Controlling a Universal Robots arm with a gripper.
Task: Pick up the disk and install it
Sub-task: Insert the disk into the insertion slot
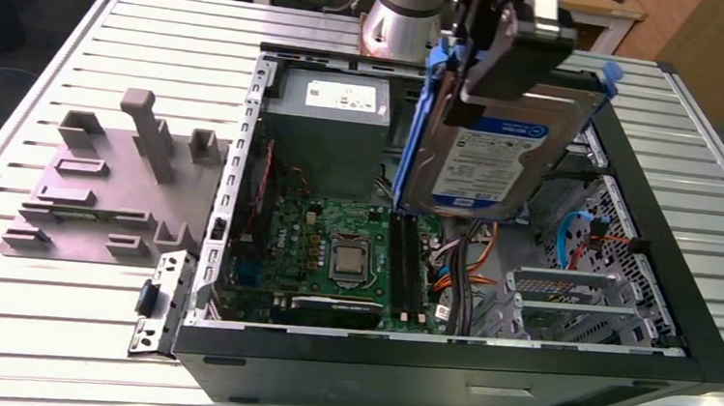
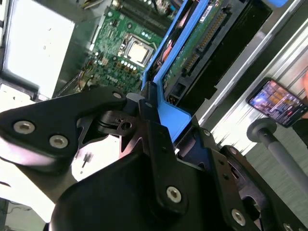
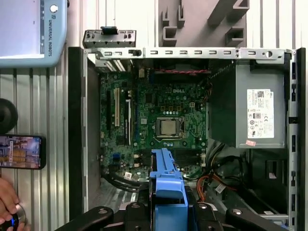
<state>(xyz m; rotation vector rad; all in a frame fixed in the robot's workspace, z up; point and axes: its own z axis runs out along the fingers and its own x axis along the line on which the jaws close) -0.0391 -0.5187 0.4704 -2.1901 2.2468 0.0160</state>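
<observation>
The disk [image 1: 488,160] is a silver drive with a white-and-blue label, clipped in a bright blue carrier. It hangs tilted on edge above the open computer case [image 1: 701,327], over the right part of the motherboard [image 1: 332,249]. My gripper [image 1: 510,50] is shut on the disk's upper end. In the second wrist view a black finger [image 2: 154,130] presses against the blue carrier [image 2: 171,110], and the disk's green circuit side [image 2: 192,48] faces the camera. In the first wrist view the carrier [image 3: 168,192] sticks out over the motherboard [image 3: 163,125].
A grey power supply box [image 1: 330,113] fills the case's far corner. A metal drive cage [image 1: 575,297] with loose cables sits at the exterior view's right. A grey fixture block [image 1: 105,183] stands on the slatted table. A phone [image 3: 21,151] and a hand [image 3: 7,202] are beside the case.
</observation>
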